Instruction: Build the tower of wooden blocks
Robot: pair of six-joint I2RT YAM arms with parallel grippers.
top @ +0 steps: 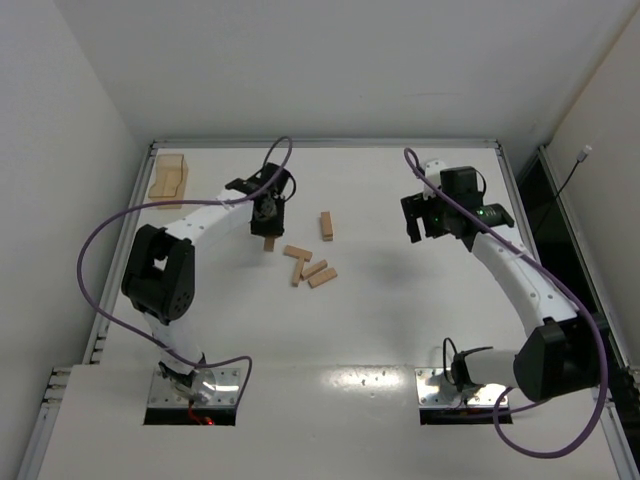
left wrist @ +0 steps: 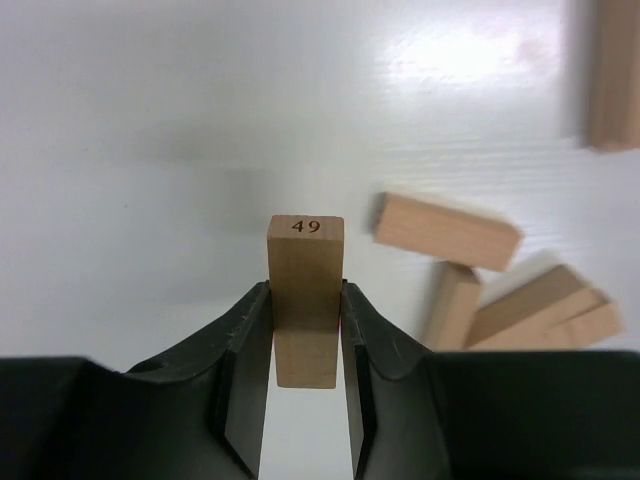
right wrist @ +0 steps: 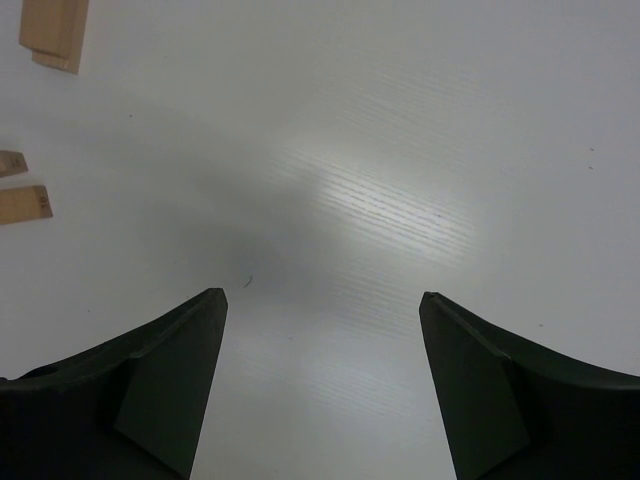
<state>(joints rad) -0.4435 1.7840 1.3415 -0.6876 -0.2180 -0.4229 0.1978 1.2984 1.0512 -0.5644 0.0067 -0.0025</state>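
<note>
My left gripper [top: 268, 228] [left wrist: 305, 292] is shut on a light-tan wood block [left wrist: 305, 258] stamped "49", which hangs just above the table [top: 269, 243]. Several loose wood blocks lie to its right in a small heap [top: 308, 267] [left wrist: 447, 232], with two more, stacked one on the other, apart further back [top: 326, 225] [left wrist: 615, 75]. No tower higher than those two blocks shows in any view. My right gripper [top: 423, 226] [right wrist: 322, 300] is open and empty above bare table, right of the blocks. The wood blocks' ends show at the left edge of the right wrist view [right wrist: 22, 203].
A clear amber-tinted plastic box [top: 168, 178] stands at the back left corner. The white table [top: 400, 320] has raised rails along its back and sides. Purple cables loop over both arms.
</note>
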